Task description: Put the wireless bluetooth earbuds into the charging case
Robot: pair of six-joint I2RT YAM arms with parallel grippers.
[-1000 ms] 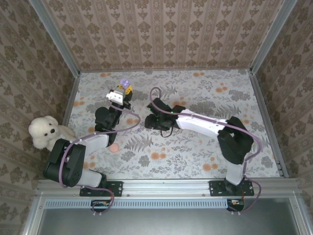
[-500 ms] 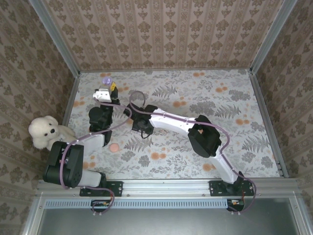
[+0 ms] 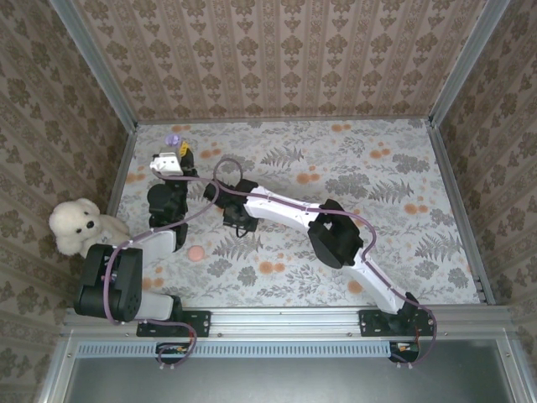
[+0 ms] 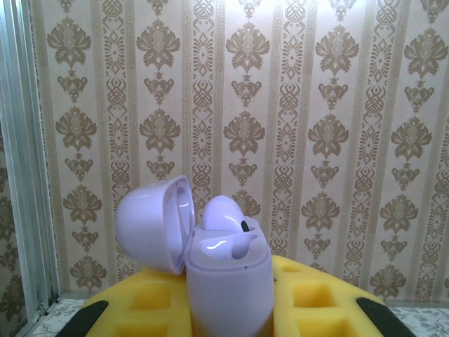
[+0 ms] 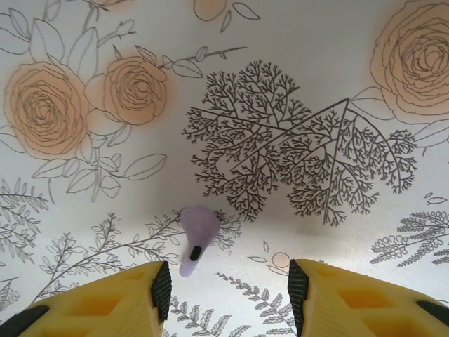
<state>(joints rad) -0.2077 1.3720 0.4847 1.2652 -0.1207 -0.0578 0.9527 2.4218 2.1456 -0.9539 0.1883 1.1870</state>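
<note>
Left gripper (image 4: 226,317): clamped on open-lidded case (image 4: 229,274), seated earbud (image 4: 223,214) inside. Right gripper (image 5: 229,295): jaws apart, empty, over loose earbud (image 5: 196,235) on table (image 5: 316,77).

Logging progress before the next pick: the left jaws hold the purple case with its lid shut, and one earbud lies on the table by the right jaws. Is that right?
Not quite: the lid is open, tipped back, as the left wrist view shows. The rest holds: the left gripper grips the case, and the loose earbud lies on the table by the right gripper.
</note>
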